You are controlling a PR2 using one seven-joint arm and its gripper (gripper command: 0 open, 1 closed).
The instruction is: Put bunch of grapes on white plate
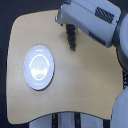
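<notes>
The white plate [39, 67] lies on the exterior view's left half of the wooden table, round and glossy, with nothing on it. The bunch of grapes [72, 39] is a dark lumpy cluster lying on the table near its far edge, well to the right of the plate and apart from it. Its upper end is at my gripper [67, 25], which reaches in from the upper right and does not hold the bunch yet. The fingertips blur into the dark top of the cluster. No green leaf is visible.
The light wooden table [85, 85] has rounded corners and dark floor around it. My grey-white arm [95, 17] fills the upper right, and more of the robot's body [120, 107] rises along the right edge.
</notes>
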